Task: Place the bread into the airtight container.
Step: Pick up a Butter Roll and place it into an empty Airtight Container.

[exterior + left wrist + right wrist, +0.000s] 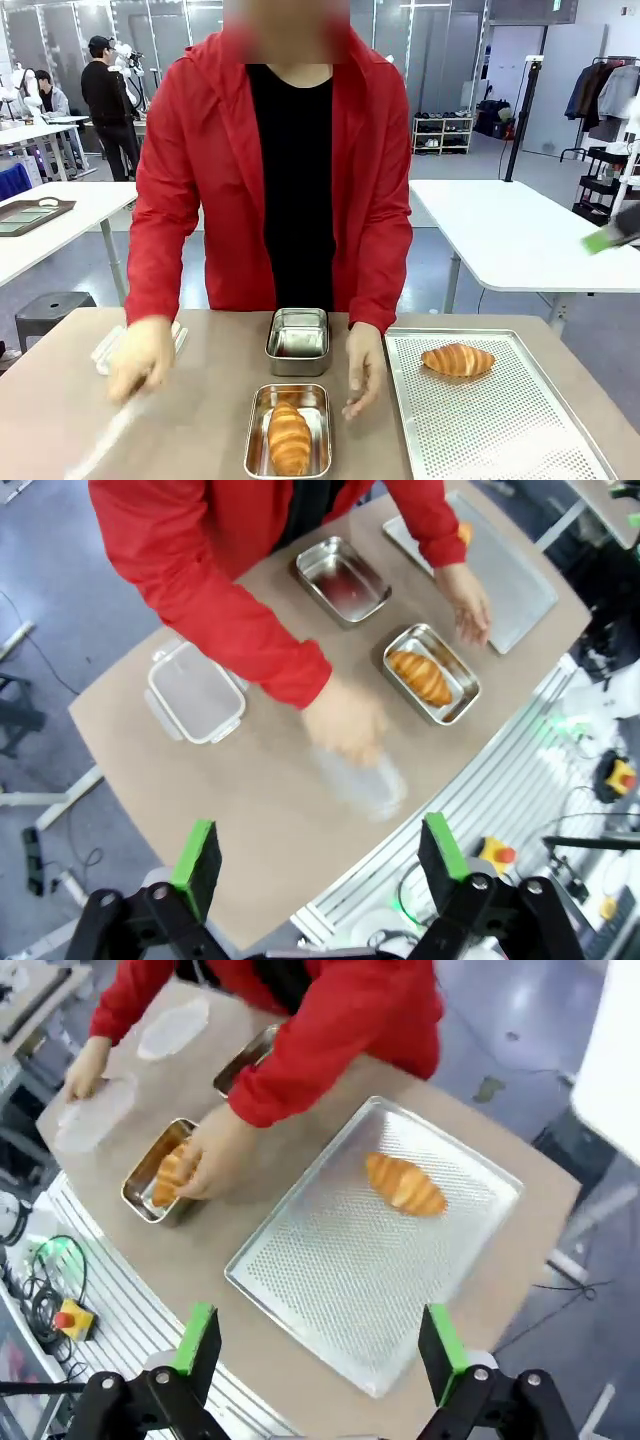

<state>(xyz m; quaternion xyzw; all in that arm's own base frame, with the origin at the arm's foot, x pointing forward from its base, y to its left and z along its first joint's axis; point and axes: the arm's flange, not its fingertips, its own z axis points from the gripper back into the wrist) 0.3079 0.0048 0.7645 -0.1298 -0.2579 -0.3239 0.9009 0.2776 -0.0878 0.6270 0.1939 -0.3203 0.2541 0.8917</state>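
While a croissant lies in the near container, your left pincer and right pincer hang released, empty.

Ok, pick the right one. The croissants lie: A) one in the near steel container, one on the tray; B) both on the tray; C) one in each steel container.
A: the near croissant lies in the near steel container, the far croissant on the perforated tray; the far container holds nothing.

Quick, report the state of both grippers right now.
Left gripper: open, holding nothing.
Right gripper: open, holding nothing.
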